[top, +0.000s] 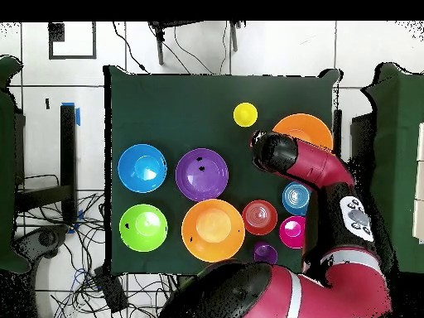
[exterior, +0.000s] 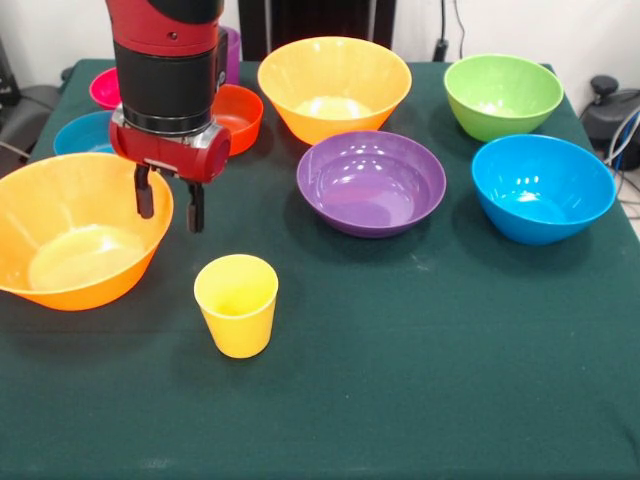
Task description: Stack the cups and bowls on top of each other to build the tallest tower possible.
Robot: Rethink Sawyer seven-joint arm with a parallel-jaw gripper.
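Observation:
The yellow cup (exterior: 237,303) stands upright on the green cloth by itself, in front of my gripper; it also shows in the overhead view (top: 245,114). My gripper (exterior: 170,205) is open and empty. It hangs above the right rim of a large orange bowl (exterior: 75,235), a little behind the cup. The arm partly covers this bowl in the overhead view (top: 308,128). The second large orange bowl (exterior: 333,85), the wide purple bowl (exterior: 371,182), the green bowl (exterior: 503,95) and the blue bowl (exterior: 542,187) stand apart. The purple cup (exterior: 232,50) peeks out behind the arm. Nothing is stacked.
Small bowls stand behind the arm: red-orange (exterior: 240,115), pink (exterior: 103,88) and blue (exterior: 83,133). The green cloth table (exterior: 430,380) is bare along its front. In the overhead view, cables lie on the floor (top: 83,257) beside the table.

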